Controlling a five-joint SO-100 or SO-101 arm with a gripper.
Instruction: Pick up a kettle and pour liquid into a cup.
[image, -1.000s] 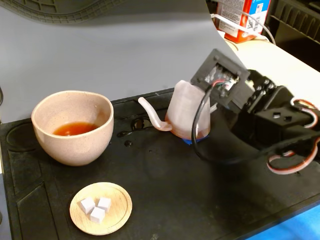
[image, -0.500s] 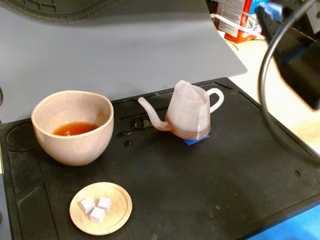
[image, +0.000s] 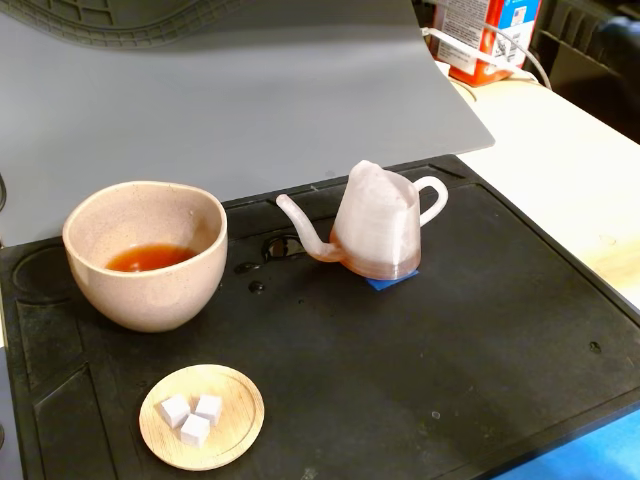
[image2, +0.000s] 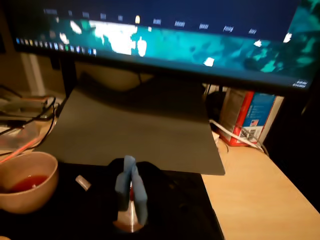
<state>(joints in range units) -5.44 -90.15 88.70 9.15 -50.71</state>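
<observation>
The arm is out of the fixed view altogether. In the wrist view the tool (image2: 131, 200) rises from the bottom edge, its two blue-padded fingers (image2: 123, 182) standing upright and pressed close together at the tips, nothing between them. It hangs high, with the camera looking out level.

Wooden dish (image: 202, 416) holding three white cubes (image: 192, 417) on black mat (image: 420, 360) (blue tape (image: 392, 282) farther back)

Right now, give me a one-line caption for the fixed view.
Kettle stands on black mat, spout toward cup holding reddish liquid; arm out of frame.
</observation>
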